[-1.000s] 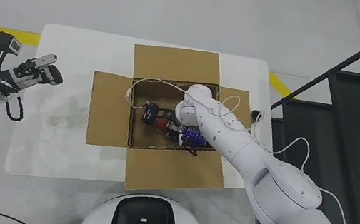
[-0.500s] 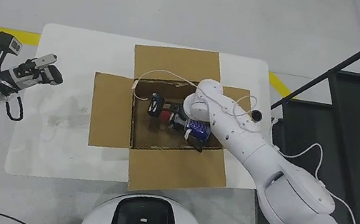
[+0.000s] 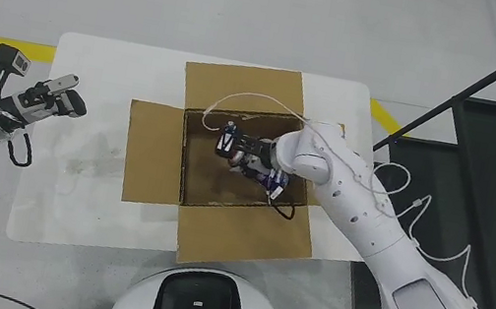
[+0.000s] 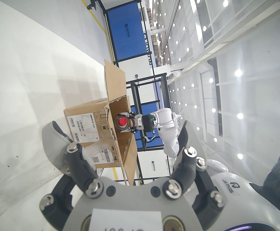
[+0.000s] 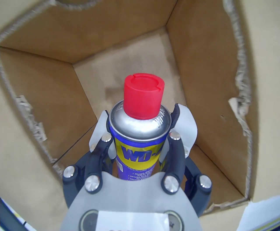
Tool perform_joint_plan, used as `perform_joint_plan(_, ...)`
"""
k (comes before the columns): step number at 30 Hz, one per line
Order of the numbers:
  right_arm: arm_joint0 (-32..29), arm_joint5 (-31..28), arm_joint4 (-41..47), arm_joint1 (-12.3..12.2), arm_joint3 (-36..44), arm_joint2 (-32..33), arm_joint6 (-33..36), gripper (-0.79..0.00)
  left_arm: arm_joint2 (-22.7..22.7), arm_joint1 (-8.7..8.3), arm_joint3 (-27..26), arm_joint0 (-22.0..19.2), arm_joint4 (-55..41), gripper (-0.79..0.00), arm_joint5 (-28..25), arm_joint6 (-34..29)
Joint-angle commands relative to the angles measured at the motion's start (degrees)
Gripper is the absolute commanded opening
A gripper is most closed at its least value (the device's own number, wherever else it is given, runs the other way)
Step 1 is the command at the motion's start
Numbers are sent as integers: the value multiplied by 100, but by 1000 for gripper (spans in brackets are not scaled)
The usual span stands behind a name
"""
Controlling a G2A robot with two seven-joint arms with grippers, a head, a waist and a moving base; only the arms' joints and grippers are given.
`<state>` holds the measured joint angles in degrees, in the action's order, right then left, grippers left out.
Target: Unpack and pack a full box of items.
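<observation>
1. One white desk (image 3: 101, 79) carries one cardboard box (image 3: 240, 83) with its four flaps spread open.
2. There are two claws. The left claw (image 3: 69, 95) is wide open and empty near the desk's left edge, well apart from the box.
3. The right claw (image 5: 141, 129) grips one red-capped spray can (image 5: 140, 140) over the box's open inside.

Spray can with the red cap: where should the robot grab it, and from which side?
Grab the spray can around its round body, just under the silver shoulder, fingers squeezing from opposite sides, as the right gripper does now. The body is wide and straight; the red cap is narrower and could probably pull off.
</observation>
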<state>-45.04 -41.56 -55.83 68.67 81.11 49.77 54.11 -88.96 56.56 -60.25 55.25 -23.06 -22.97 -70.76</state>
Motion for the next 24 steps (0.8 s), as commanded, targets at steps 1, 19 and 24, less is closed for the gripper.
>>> perform_joint_plan(1, -309, -67, 70, -122, 403, 398, -189, -785, 0, 0, 0, 0, 0, 0, 0, 0)
perform_joint_plan(19, -2719, -805, -101, -684, 2247, 3116, -3049, -785, 0, 0, 0, 0, 0, 0, 0, 0)
perform_joint_plan(24, -3492, -974, -400, -765, 2552, 3742, -3798, -785, 0, 0, 0, 0, 0, 0, 0, 0)
